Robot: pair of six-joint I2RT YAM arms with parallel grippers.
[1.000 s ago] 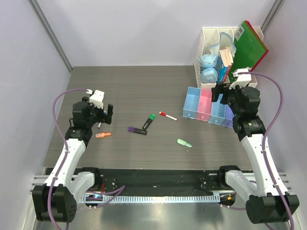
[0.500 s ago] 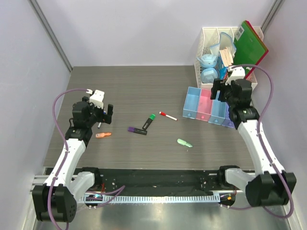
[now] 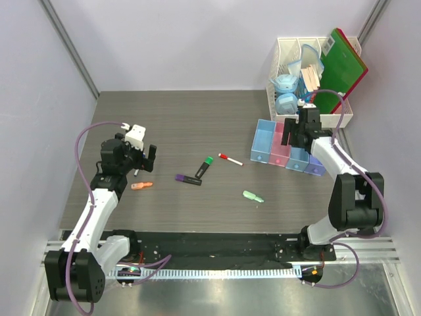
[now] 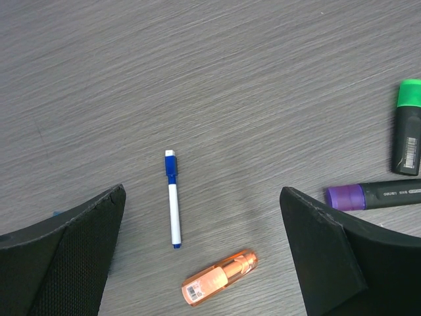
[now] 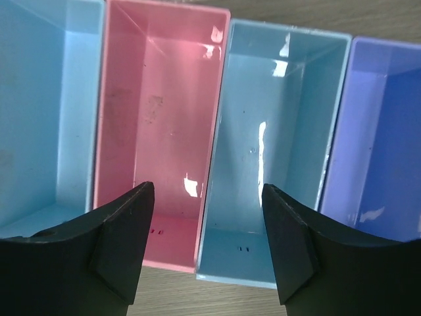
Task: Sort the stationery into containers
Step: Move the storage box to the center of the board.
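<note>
I see left gripper (image 4: pixel 202 191) spread over thin white blue-capped pen (image 4: pixel 173 201) and short orange plastic piece (image 4: pixel 218 286); purple-ended black marker (image 4: pixel 375 195) and green-ended black marker (image 4: pixel 408 128) at right.

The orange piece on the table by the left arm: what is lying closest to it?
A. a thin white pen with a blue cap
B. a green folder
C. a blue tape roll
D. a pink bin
A: in the left wrist view the thin white pen with a blue cap lies just beside the orange piece, close but not touching it.
</note>
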